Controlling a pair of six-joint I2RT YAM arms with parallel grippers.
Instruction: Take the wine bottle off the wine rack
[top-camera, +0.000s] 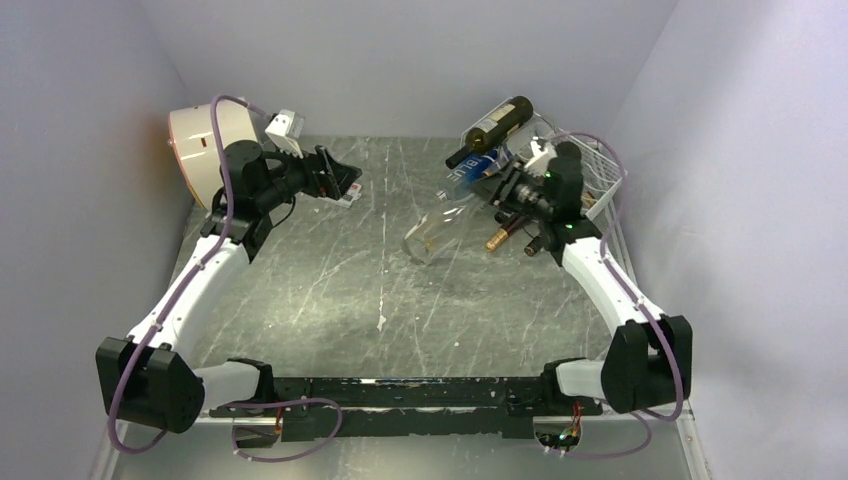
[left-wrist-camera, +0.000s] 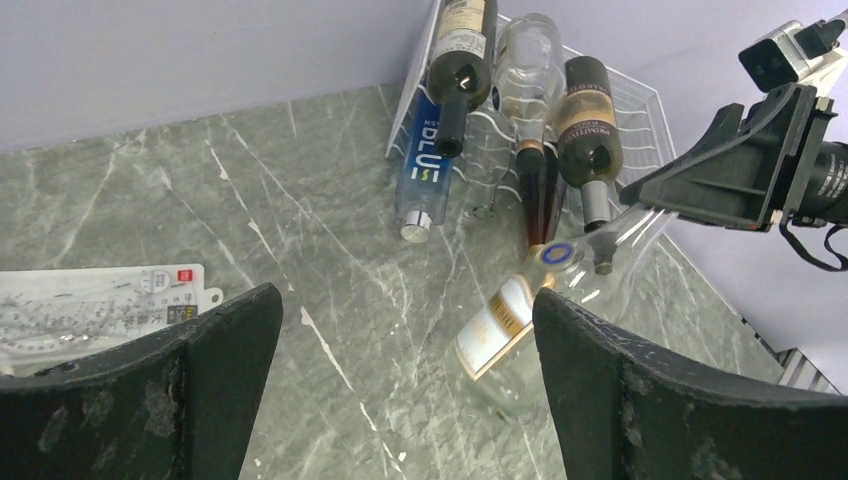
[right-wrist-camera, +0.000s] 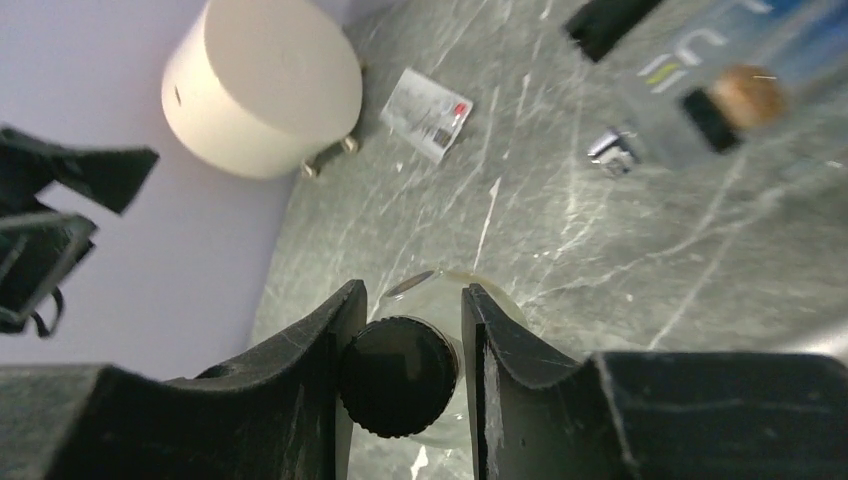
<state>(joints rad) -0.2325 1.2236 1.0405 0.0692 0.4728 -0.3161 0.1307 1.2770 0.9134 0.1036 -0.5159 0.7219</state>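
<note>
Bottle (top-camera: 435, 232) (clear, tilted) sits clamped at its cap in the right gripper (right-wrist-camera: 410, 300), apparently clear of the rack (top-camera: 600, 170); next, lower and release; left gripper (left-wrist-camera: 405, 300) gapes wide, idle.

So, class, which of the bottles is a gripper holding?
The clear bottle with the cream label: the right gripper is shut on its black cap, while the other bottles lie in the wine rack.

Glossy clear-glass wine bottle (top-camera: 436, 234) w/ ribbed blk cap (right-wrist-camera: 398, 375); wht wire wine rack (left-wrist-camera: 640, 110); scratched, semi-gloss marble-look table (top-camera: 350, 310); matt cream drum (top-camera: 200, 150).
</note>
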